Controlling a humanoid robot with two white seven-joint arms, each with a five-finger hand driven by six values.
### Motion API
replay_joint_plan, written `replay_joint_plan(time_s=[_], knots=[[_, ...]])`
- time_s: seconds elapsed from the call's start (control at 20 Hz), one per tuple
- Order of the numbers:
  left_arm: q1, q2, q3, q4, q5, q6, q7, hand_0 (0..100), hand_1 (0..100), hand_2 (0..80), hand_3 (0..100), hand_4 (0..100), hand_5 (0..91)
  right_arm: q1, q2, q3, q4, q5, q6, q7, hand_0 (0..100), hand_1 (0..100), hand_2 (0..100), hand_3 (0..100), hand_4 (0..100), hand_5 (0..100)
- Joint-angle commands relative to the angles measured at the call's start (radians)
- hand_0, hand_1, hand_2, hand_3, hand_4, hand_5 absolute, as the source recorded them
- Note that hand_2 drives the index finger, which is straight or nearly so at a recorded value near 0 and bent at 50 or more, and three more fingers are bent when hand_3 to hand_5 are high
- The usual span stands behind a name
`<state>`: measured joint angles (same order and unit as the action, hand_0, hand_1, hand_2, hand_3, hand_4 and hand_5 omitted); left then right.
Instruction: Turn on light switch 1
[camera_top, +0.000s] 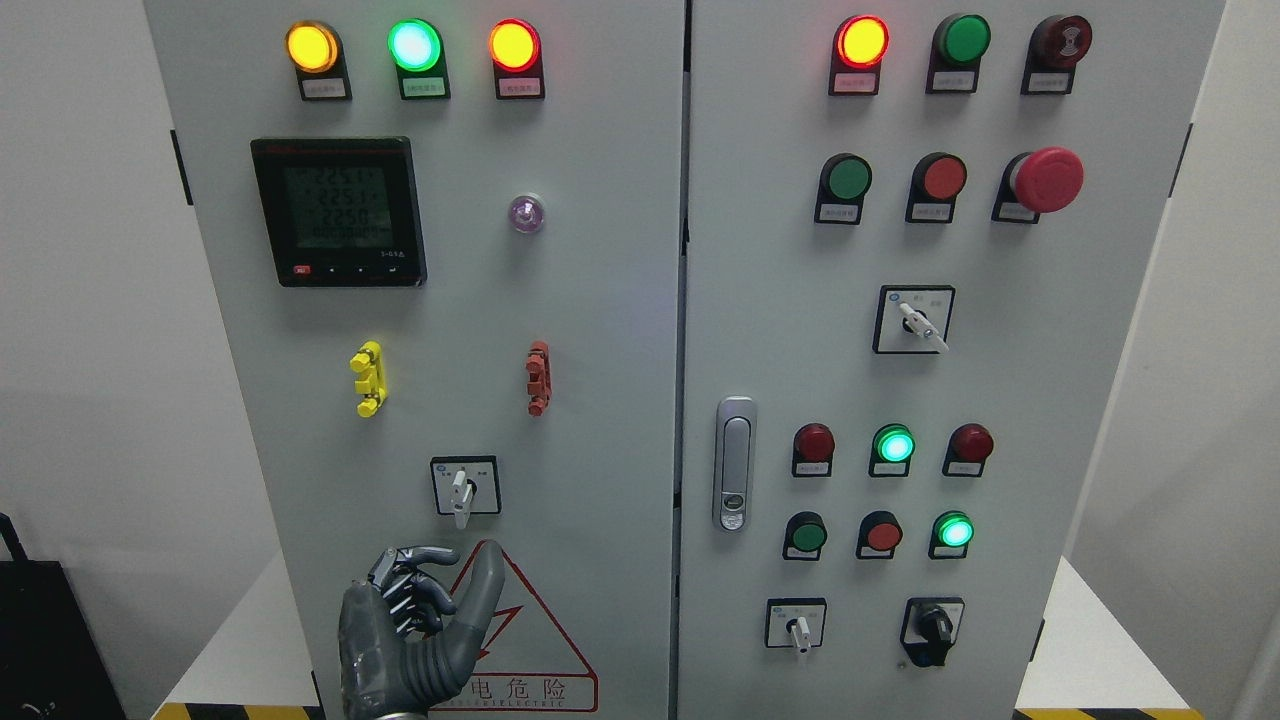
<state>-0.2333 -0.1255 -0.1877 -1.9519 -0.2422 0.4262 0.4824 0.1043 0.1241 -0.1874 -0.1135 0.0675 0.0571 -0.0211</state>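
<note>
A grey electrical cabinet (600, 330) with two doors fills the head view. My left hand (430, 610) rises from the bottom edge in front of the left door, its fingers (405, 585) curled inward and its thumb (487, 590) pointing up, holding nothing. Just above it, not touched, is a small white rotary selector switch (460, 487) with its knob pointing down. Other rotary switches sit on the right door: one in the middle (912, 320), a white one (797, 625) and a black one (932, 625) at the bottom. My right arm does not show.
Lit indicator lamps (414, 45) line the top of the left door, and one is lit at the top of the right door. A digital meter (338, 212), yellow (367, 378) and red (538, 378) clips, a red mushroom stop button (1045, 180), several push buttons (893, 445) and a metal door handle (735, 463) stand on the panels. A warning triangle (540, 640) is partly behind my hand.
</note>
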Motion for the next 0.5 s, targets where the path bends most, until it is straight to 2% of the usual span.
replay_joint_plan(time_s=[0.0,0.45], knots=[[-0.02,-0.006,-0.001,0.001,0.001,0.002,0.007,4,61,52.1,91,97,84.6,0.0,0.0,-0.001,0.0,0.0,0.0,0.0,0,0,0,0,0,0],[-0.021,-0.008,0.005,-0.001,0.003,0.005,0.008,5,60,52.0,91,96,84.5,0.0,0.0,0.0,0.0,0.0,0.0,0.0,0,0,0,0,0,0]])
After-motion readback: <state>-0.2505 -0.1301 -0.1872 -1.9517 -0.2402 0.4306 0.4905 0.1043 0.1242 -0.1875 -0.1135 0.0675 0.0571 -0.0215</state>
